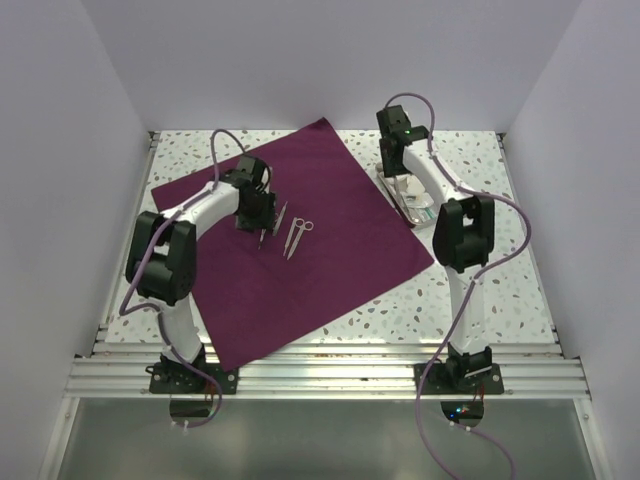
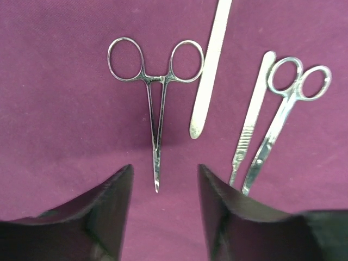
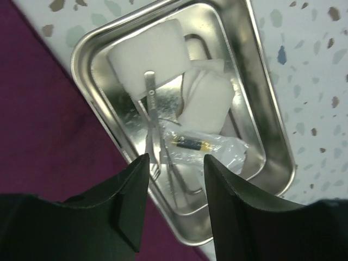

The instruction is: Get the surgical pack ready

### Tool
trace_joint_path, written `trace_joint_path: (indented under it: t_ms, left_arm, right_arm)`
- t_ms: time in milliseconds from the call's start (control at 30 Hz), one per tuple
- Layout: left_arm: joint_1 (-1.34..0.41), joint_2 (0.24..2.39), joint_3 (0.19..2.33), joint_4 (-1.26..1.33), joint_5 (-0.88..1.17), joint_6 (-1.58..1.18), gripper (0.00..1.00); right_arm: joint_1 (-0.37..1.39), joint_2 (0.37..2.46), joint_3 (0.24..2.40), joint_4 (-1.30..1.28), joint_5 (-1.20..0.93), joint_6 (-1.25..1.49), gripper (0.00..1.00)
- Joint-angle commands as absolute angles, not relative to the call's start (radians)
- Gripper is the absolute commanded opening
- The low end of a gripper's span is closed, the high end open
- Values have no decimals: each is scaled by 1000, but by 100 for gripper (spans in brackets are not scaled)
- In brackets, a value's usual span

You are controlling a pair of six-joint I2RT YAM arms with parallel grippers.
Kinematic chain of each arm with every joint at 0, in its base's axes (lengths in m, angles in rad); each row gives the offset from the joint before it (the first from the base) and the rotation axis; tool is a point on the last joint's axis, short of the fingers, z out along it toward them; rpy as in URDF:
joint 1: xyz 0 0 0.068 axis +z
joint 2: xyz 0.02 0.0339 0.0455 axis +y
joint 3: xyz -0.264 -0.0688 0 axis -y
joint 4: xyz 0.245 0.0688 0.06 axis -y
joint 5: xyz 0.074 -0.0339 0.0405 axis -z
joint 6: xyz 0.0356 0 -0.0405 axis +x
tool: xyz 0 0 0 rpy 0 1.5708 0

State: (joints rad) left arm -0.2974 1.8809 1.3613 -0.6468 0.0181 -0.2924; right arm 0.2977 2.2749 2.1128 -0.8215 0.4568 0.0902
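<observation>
The surgical pack's purple drape point(image 1: 340, 270) lies spread flat as a large sheet; it also fills the left wrist view point(image 2: 65, 119). On it lie ring-handled forceps point(image 2: 155, 103), a flat steel handle point(image 2: 209, 70), a scalpel handle point(image 2: 250, 125) and scissors point(image 2: 283, 114). My left gripper point(image 2: 164, 168) is open and empty, just above the drape, its fingers either side of the forceps' tip. In the top view it point(image 1: 262, 232) sits beside the instruments point(image 1: 298, 236). My right gripper point(image 3: 175, 156) is open and empty above the steel tray point(image 3: 87, 49).
The tray point(image 1: 428, 214) stands off the drape's right edge on the speckled table. It holds white gauze squares point(image 3: 149, 51), steel instruments point(image 3: 152, 119) and a clear plastic packet point(image 3: 217, 147) with a yellow-black item. White walls enclose the table.
</observation>
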Motion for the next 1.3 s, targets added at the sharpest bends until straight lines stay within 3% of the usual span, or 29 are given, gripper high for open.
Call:
trace_joint_path:
  t_ms: [0, 367, 500, 867, 933, 1067, 1267]
  left_arm:
    - [-313, 1901, 1385, -646, -29, -278, 53]
    - [-324, 1917, 1339, -620, -63, -278, 29]
    - [-324, 1933, 1333, -611, -77, -278, 27]
    - [-325, 1968, 1312, -581, -81, -273, 23]
    - [-325, 1970, 1310, -577, -75, -273, 20]
    - [-322, 1970, 1316, -578, -52, -275, 1]
    - [-313, 1934, 1376, -638, -22, -273, 0]
  right_arm:
    - [308, 2142, 2100, -899, 283, 284, 49]
    - [322, 1939, 1856, -838, 152, 350, 49]
    - [324, 1908, 1810, -818, 140, 354, 49]
    - [350, 1924, 1819, -818, 114, 365, 49]
    - [360, 1933, 1828, -821, 110, 367, 49]
    - [397, 1953, 1865, -828, 91, 376, 49]
    - [449, 2000, 1893, -798, -38, 443, 54]
